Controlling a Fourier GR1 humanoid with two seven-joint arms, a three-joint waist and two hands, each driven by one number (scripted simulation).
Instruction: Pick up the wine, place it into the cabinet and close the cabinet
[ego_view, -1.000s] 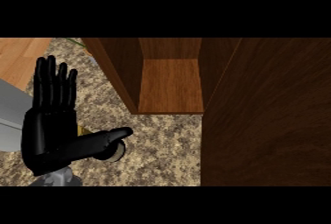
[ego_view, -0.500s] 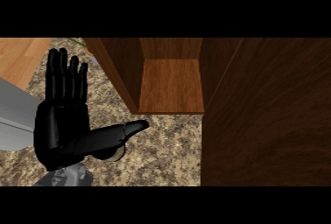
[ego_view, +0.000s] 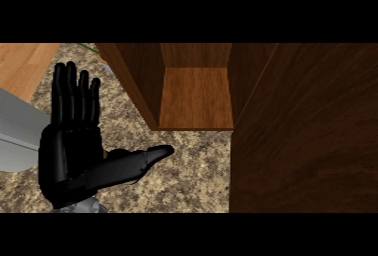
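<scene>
My left hand (ego_view: 70, 150) stands open over the speckled counter (ego_view: 184, 170) at the view's left. Its fingers are straight and point away from me, and the thumb (ego_view: 140, 161) stretches right toward the cabinet. The wooden cabinet (ego_view: 196, 97) is at the top centre, open, with a bare lighter shelf inside. A broad dark wood panel (ego_view: 306, 135), apparently its door, fills the right side. The wine bottle is mostly hidden. Only a small pale bit (ego_view: 111, 153) peeks out behind the thumb's base. My right hand is out of sight.
A grey block (ego_view: 16, 131) lies at the left edge, partly behind the hand. Light wood flooring (ego_view: 26, 62) shows beyond the counter's top left corner. Something green (ego_view: 88, 47) pokes in at the top edge, left of the cabinet.
The left hand has slid slightly right, and its thumb now reaches further toward the cabinet. The cabinet and the dark panel have not moved.
</scene>
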